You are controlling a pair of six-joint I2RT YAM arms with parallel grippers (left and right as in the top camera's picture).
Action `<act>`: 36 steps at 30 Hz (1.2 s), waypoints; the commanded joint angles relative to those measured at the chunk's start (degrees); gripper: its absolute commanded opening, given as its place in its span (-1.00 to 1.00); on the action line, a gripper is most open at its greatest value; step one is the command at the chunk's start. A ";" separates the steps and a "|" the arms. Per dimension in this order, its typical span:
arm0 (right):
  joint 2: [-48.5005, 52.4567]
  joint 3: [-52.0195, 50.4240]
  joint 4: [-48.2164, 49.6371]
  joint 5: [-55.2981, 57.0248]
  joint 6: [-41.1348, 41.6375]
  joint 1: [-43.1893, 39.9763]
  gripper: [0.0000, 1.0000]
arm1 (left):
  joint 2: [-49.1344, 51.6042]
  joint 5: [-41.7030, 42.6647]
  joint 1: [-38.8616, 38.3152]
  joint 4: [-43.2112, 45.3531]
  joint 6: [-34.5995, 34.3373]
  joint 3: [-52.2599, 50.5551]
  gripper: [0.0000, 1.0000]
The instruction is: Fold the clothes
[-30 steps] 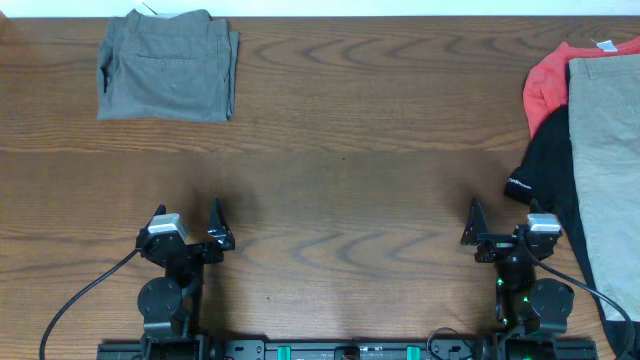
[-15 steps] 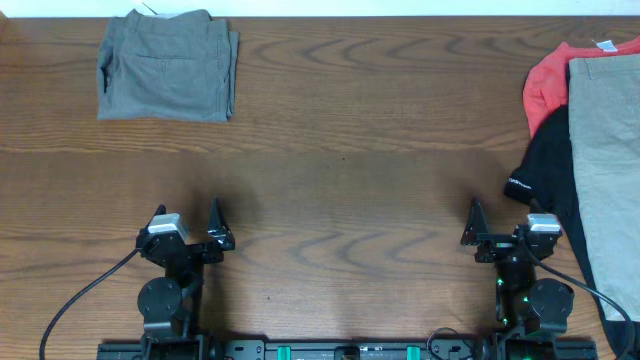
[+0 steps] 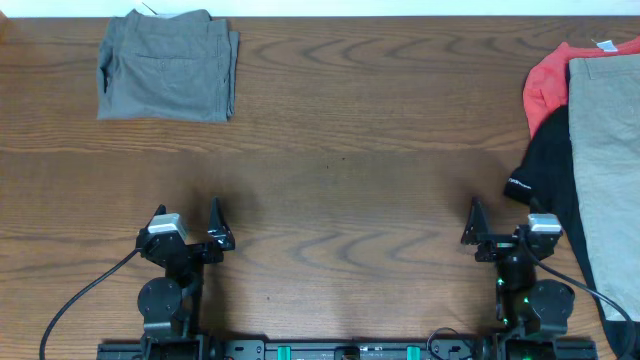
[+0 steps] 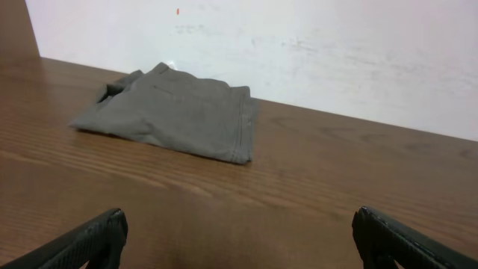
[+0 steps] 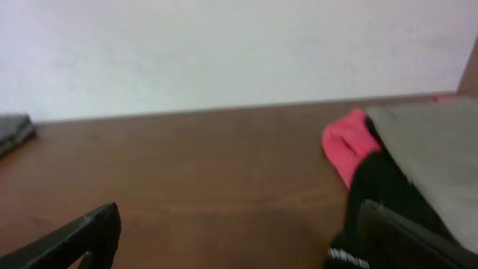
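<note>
Grey-olive folded trousers (image 3: 167, 66) lie at the far left of the table; they also show in the left wrist view (image 4: 173, 110). At the right edge lies a pile: pale khaki-beige trousers (image 3: 607, 170) on top of a black garment (image 3: 546, 168) and a red garment (image 3: 546, 84). The right wrist view shows the same pile, khaki (image 5: 433, 153), red (image 5: 346, 146), black (image 5: 379, 200). My left gripper (image 3: 192, 228) is open and empty near the front left. My right gripper (image 3: 499, 226) is open and empty near the front right, close to the black garment.
The wooden table (image 3: 350, 150) runs to a white wall (image 4: 299, 45) at the back. Both arm bases stand at the front edge, with cables trailing from them.
</note>
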 commanded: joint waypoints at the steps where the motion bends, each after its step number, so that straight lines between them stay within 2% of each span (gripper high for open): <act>1: -0.42 -0.09 3.43 -5.62 8.96 -0.46 0.98 | -0.35 -1.05 -0.11 -1.75 0.79 -1.11 0.96; 4: -0.42 -0.09 4.52 -17.20 24.04 -0.46 0.98 | -0.35 -1.05 -0.11 -1.73 0.79 -1.11 0.96; 6: -0.42 -0.09 4.07 -23.04 30.38 -0.48 0.98 | -0.35 -1.05 -0.11 -1.75 0.79 -1.11 0.95; 12: -0.42 -0.07 10.38 -22.27 35.01 -0.48 0.99 | -0.35 -1.05 -0.11 -1.73 0.79 -1.11 0.96; 17: -0.42 -0.07 11.32 -23.91 39.89 -0.46 0.99 | -0.35 -1.05 -0.11 -1.75 0.79 -1.11 0.96; 22: -0.42 -0.07 16.26 -29.35 39.26 -0.46 0.99 | -0.35 -1.05 -0.11 -1.75 0.79 -1.11 0.96; 27: -0.35 1.03 25.27 -27.56 34.45 -0.48 0.99 | -0.35 -1.05 -0.11 -1.75 0.79 -1.11 0.96; 32: 1.95 7.91 24.13 -21.68 25.18 -0.48 0.98 | -0.35 -1.05 -0.11 -1.75 0.79 -1.11 0.96; 36: 9.31 17.00 20.61 -17.97 16.72 -0.48 0.99 | -0.35 -1.05 -0.11 -1.73 0.79 -1.11 0.96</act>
